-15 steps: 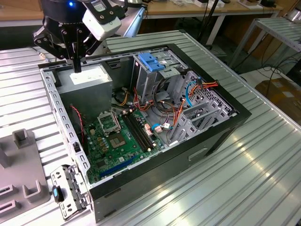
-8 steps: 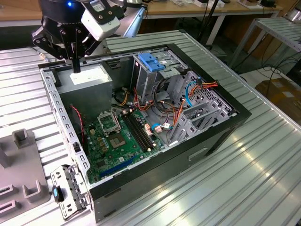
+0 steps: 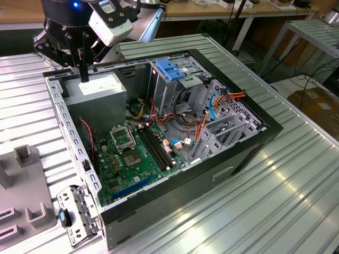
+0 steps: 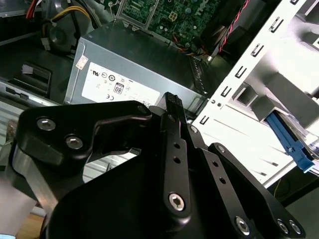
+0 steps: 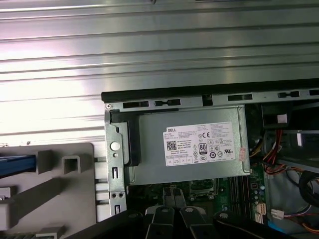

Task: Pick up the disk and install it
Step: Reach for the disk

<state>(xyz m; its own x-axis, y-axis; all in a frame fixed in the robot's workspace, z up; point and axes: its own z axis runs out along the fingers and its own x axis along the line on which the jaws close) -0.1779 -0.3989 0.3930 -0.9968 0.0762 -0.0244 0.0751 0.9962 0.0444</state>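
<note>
The open black computer case (image 3: 175, 203) on the ribbed metal worktop (image 3: 265, 211) contains one grey power supply box (image 3: 98, 92), one green motherboard (image 3: 127, 159) and one tall metal drive cage (image 3: 169, 87) capped by one light-blue plastic block (image 3: 170, 69). At the exterior view's upper left, the black tool (image 3: 83, 76) hangs over the power supply box, fingers together and holding nothing. In the first wrist view, the dark disk (image 5: 17, 164) with blue side rails appears to lie in the grey moulded fixture (image 5: 75, 199) beside the case.

A robotics lab or workshop: ribbed aluminium worktop (image 3: 286, 201), opened computer case (image 3: 233, 164), wooden benches (image 3: 206, 11) at upper right.
</note>
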